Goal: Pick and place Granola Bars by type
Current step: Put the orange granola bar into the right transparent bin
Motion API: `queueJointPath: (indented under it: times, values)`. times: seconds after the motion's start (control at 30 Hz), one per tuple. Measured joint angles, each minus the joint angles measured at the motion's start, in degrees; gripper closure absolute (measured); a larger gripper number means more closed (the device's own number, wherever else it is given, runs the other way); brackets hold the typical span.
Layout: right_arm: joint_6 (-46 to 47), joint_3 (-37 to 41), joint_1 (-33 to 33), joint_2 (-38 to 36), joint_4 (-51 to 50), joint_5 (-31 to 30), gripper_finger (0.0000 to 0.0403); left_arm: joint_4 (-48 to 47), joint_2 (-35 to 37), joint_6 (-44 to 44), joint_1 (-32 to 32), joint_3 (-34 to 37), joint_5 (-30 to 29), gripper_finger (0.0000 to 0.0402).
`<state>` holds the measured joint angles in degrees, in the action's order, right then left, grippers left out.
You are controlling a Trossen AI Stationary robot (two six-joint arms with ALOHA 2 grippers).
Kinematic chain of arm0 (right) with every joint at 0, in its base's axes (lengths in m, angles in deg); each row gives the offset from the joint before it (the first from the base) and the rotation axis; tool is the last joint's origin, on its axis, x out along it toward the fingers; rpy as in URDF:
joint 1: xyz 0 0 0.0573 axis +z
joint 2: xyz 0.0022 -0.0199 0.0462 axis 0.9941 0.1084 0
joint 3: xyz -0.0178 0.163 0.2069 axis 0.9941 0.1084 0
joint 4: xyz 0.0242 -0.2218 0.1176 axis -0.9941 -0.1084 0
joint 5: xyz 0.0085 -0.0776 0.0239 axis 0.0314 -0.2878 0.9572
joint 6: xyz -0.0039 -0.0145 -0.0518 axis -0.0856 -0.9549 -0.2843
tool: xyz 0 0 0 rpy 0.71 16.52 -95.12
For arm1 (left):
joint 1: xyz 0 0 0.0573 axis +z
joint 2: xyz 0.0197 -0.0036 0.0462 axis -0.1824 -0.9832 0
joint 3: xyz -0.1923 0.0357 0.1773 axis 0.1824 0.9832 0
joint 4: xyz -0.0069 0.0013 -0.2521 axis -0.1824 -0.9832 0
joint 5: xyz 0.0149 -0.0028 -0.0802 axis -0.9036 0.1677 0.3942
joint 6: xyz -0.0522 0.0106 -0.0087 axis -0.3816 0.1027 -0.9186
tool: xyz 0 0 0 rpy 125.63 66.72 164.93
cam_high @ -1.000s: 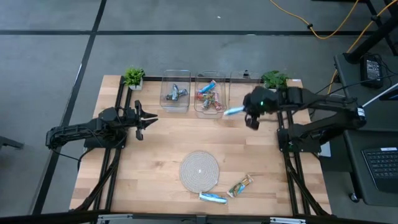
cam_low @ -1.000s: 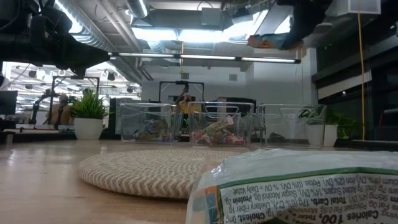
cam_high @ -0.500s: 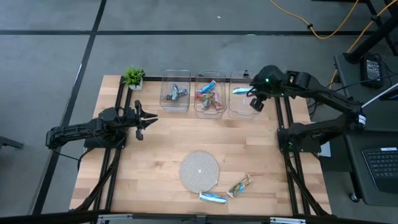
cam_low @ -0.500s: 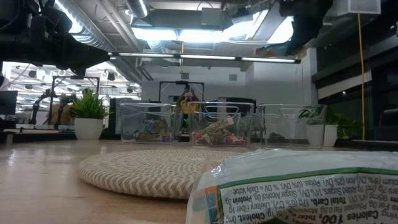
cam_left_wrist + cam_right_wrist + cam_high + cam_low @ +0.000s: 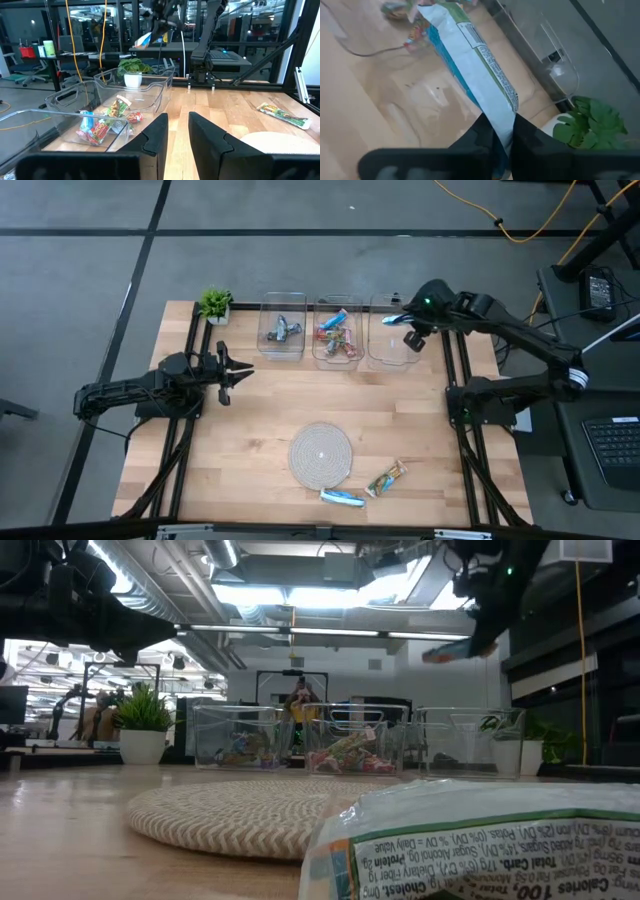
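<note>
I noted the right claw (image 5: 409,321) pinching a blue granola bar (image 5: 394,319) above the rightmost clear bin (image 5: 390,345). The left claw (image 5: 238,372) waited nearly shut over the table (image 5: 250,420).

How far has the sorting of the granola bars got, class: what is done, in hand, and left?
Done: bars lie in the left bin and middle bin. In hand: the right gripper holds a blue bar over the right bin, which looks empty. Left: two bars lie beside the woven mat. The left gripper waits, nearly shut.
</note>
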<state>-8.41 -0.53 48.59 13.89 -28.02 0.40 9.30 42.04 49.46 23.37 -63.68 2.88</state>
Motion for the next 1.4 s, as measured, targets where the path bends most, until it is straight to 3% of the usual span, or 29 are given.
queueJointPath:
  times: [0.27, 0.57, 0.73, 1.07, 1.4]
  values:
    - [-2.4, 6.6, -5.1, 0.1, 6.0, 6.0, 0.0372, 0.0, 0.0, 0.0, 0.0, 0.0, 0.0, 0.0329]
    - [-2.7, 6.9, -6.9, 0.1, 6.5, 6.1, 0.0357, 0.0, 0.0, 0.0, 0.0, 0.0, 0.0, 0.0329]
    - [-1.9, 7.2, -6.8, 1.3, 8.8, 6.2, 0.0373, 0.0, 0.0, 0.0, 0.0, 0.0, 0.0, 0.0329]
    - [-2.0, 12.1, -7.2, 9.6, 15.5, 6.2, 0.0359, 0.0, 0.0, 0.0, 0.0, 0.0, 0.0, 0.0329]
    - [-2.3, 12.3, -7.9, 18.4, 18.4, 6.2, 0.0371, 0.0, 0.0, 0.0, 0.0, 0.0, 0.0, 0.0329]
